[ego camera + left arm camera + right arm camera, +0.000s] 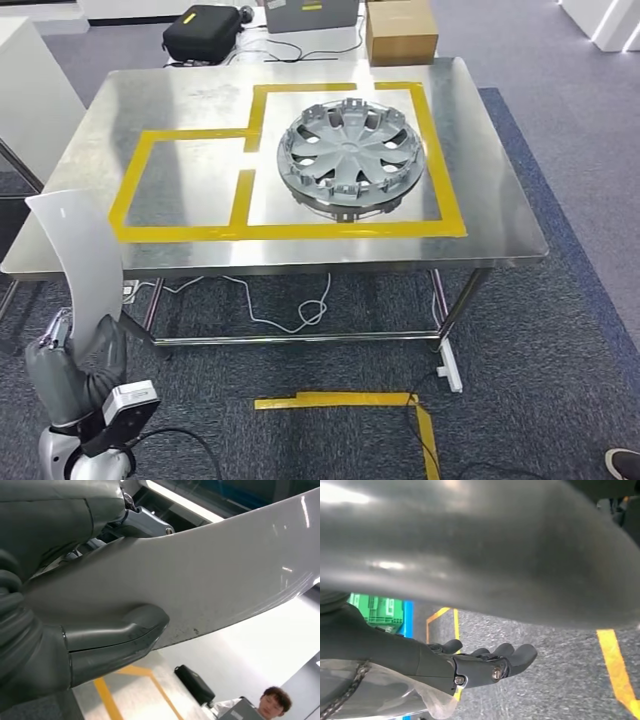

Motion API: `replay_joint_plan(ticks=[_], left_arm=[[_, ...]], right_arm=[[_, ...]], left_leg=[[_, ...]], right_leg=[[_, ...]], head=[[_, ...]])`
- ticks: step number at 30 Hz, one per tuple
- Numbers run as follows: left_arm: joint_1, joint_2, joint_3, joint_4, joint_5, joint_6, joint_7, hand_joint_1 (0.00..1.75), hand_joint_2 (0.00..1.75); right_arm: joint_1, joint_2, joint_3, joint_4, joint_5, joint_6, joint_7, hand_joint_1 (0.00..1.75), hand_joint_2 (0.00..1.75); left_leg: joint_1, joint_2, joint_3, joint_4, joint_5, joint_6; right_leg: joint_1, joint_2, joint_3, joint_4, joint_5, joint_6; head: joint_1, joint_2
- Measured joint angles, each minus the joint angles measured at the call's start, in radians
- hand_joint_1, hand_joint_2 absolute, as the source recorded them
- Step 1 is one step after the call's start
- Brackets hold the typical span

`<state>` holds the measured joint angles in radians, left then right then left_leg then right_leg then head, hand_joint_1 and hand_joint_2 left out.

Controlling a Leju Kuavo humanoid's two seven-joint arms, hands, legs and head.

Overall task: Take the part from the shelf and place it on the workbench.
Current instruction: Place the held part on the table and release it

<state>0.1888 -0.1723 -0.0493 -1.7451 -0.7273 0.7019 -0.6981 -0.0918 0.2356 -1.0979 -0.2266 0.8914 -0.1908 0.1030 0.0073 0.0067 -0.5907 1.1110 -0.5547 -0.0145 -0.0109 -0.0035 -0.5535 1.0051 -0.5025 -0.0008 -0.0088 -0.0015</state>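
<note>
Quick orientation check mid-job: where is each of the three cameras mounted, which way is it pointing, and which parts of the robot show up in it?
Head view: high on the body, looking down at the metal workbench with the wheel cover; left hand gripping the curved grey part.
Left wrist view: behind the left hand, along the part toward the workbench and a person.
Right wrist view: behind the right hand, facing carpeted floor.
Shared: head and left wrist views show the held part.

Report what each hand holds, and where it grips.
Left hand grips the curved grey panel at its lower end, thumb across its face. Right hand holds nothing.
</note>
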Motion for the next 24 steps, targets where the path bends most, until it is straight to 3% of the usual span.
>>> replay_joint_plan(ticks=[2, 3, 4, 5, 7, 8, 10, 12, 14, 18, 19, 20, 22, 24], left_arm=[[0.007, 0.002, 0.003, -0.003, 0.000, 0.000, 0.000, 1.75, 1.75], [0.012, 0.003, 0.003, -0.003, 0.000, 0.000, 0.000, 1.75, 1.75], [0.015, 0.004, 0.004, -0.004, 0.000, 0.000, 0.000, 1.75, 1.75], [0.017, 0.005, 0.004, -0.004, 0.000, 0.000, 0.000, 1.75, 1.75], [0.020, 0.007, 0.005, -0.009, -0.003, 0.000, 0.000, 1.75, 1.75], [0.021, 0.007, 0.005, -0.012, -0.005, 0.000, 0.000, 1.75, 1.75], [0.024, 0.008, 0.005, -0.018, -0.012, 0.000, 0.000, 1.75, 1.75], [0.028, 0.008, 0.006, -0.024, -0.018, 0.000, 0.000, 1.75, 1.75], [0.031, 0.007, 0.008, -0.030, -0.020, 0.000, 0.000, 1.75, 1.75], [0.031, 0.005, 0.011, -0.037, -0.022, 0.000, 0.000, 1.75, 1.75], [0.031, 0.005, 0.012, -0.037, -0.022, 0.000, 0.000, 1.75, 1.75], [0.031, 0.005, 0.012, -0.037, -0.022, 0.000, 0.000, 1.75, 1.75], [0.028, 0.005, 0.013, -0.037, -0.023, 0.000, 0.000, 1.75, 1.75], [0.017, 0.004, 0.013, -0.036, -0.025, 0.000, 0.000, 1.75, 1.75]], right_arm=[[0.000, 0.001, 0.000, 0.000, 0.002, 0.001, 0.000, 0.00, 0.00], [0.001, 0.002, 0.000, 0.000, 0.003, 0.002, 0.000, 0.00, 0.00], [0.002, 0.002, 0.000, 0.000, 0.003, 0.002, 0.000, 0.00, 0.00], [0.002, 0.003, 0.000, 0.000, 0.003, 0.002, 0.000, 0.00, 0.00], [0.003, 0.005, 0.000, 0.000, 0.003, 0.004, 0.001, 0.00, 0.00], [0.003, 0.007, 0.000, 0.000, 0.002, 0.005, 0.000, 0.00, 0.00], [0.002, 0.011, 0.000, 0.001, 0.001, 0.006, -0.004, 0.00, 0.00], [0.003, 0.013, 0.000, 0.001, 0.000, 0.008, -0.005, 0.00, 0.00], [0.004, 0.013, 0.000, 0.001, 0.000, 0.011, 0.002, 0.00, 0.00], [0.003, 0.013, -0.001, 0.001, 0.000, 0.019, 0.005, 0.00, 0.00], [0.004, 0.013, -0.001, 0.001, 0.000, 0.019, 0.005, 0.00, 0.00], [0.005, 0.013, -0.001, 0.001, 0.000, 0.020, 0.006, 0.00, 0.00], [0.005, 0.013, -0.001, 0.001, -0.001, 0.022, 0.008, 0.00, 0.00], [0.004, 0.012, -0.001, 0.001, -0.004, 0.025, 0.006, 0.00, 0.00]], left_leg=[[0.000, -0.001, -0.067, 0.136, -0.057, -0.004], [0.000, -0.001, -0.094, 0.185, -0.067, -0.004], [0.000, -0.001, -0.104, 0.197, -0.056, -0.003], [0.000, -0.002, -0.096, 0.168, -0.025, 0.001], [-0.003, -0.005, -0.043, 0.040, 0.055, 0.016], [-0.005, -0.007, -0.017, -0.019, 0.078, 0.023], [-0.011, -0.009, 0.004, -0.074, 0.079, 0.034], [-0.010, -0.009, 0.013, -0.093, 0.075, 0.040], [-0.004, -0.009, 0.032, -0.108, 0.074, 0.048], [0.000, -0.007, 0.046, -0.112, 0.062, 0.055], [0.001, -0.007, 0.051, -0.112, 0.058, 0.054], [0.003, -0.008, 0.059, -0.112, 0.051, 0.051], [0.007, -0.008, 0.080, -0.112, 0.036, 0.043], [0.007, -0.007, 0.092, -0.110, 0.022, 0.030]], right_leg=[[0.002, 0.001, 0.005, 0.000, -0.006, -0.008], [0.003, 0.002, 0.008, 0.000, -0.008, -0.010], [0.005, 0.004, 0.012, 0.001, -0.012, -0.011], [0.007, 0.007, 0.019, 0.001, -0.016, -0.011], [0.010, 0.010, 0.029, 0.000, -0.025, -0.009], [0.012, 0.012, 0.033, 0.000, -0.030, -0.006], [0.012, 0.012, 0.033, 0.002, -0.032, 0.005], [0.011, 0.012, 0.034, 0.008, -0.027, 0.018], [0.011, 0.011, 0.020, 0.041, -0.041, 0.029], [0.001, 0.011, -0.114, 0.256, -0.130, 0.051], [-0.002, 0.010, -0.135, 0.274, -0.124, 0.056], [-0.004, 0.009, -0.136, 0.254, -0.095, 0.060], [-0.008, 0.005, -0.096, 0.136, -0.006, 0.064], [-0.005, -0.002, -0.061, 0.039, 0.027, 0.056]], head=[[-0.002, 0.000], [-0.002, 0.000], [-0.002, 0.000], [-0.002, 0.000], [-0.001, 0.000], [0.000, 0.000], [0.002, 0.000], [0.004, 0.000], [0.008, 0.000], [0.017, 0.000], [0.017, 0.000], [0.017, 0.000], [0.017, 0.000], [0.018, 0.000]])
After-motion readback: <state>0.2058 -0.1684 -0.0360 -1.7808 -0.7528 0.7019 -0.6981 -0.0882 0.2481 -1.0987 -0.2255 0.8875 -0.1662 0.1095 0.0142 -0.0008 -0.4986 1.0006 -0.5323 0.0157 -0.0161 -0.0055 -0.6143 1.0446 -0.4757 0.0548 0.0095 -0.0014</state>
